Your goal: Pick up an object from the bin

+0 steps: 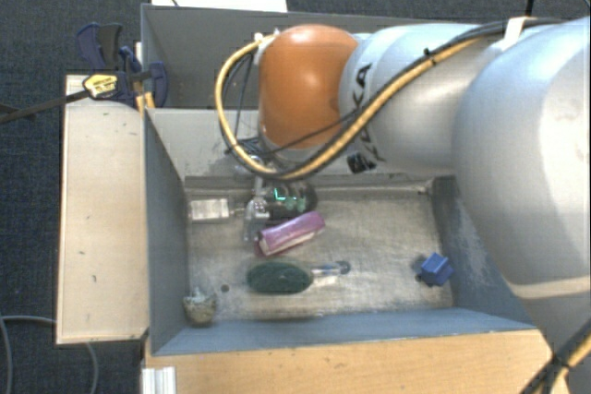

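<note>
- Where the white arm (480, 97) curves near its wrist, black lettering (362, 80) runs along the casing, crossed by a yellow-and-black cable (406, 69); can't read it in full.
- None of the loose things shows writing I can read.
- Count in the grey bin (169, 226): five loose things, one of each kind.
- One pink tube (292, 233), lying flat and slanted, mid-bin towards the back wall.
- One clear blocky piece (210, 209), left of the tube, by the back wall, apart from it.
- One dark green oval brush (277, 278) with a clear handle pointing right, in front of the tube, near it but not touching.
- One small blue piece (433, 269), well apart at the right end of the floor.
- One tan lump (199, 307) in the front left corner.
- One pale bit (255, 219) touches the tube's left end; can't tell if it's loose or part of the robot.
- Gripper (283, 197) hangs under the orange wrist cover (305, 83), a green glow on it, just behind and above the pink tube.
- Can't tell whether the gripper is open or closed, nor whether it touches the tube; nothing seen held.
</note>
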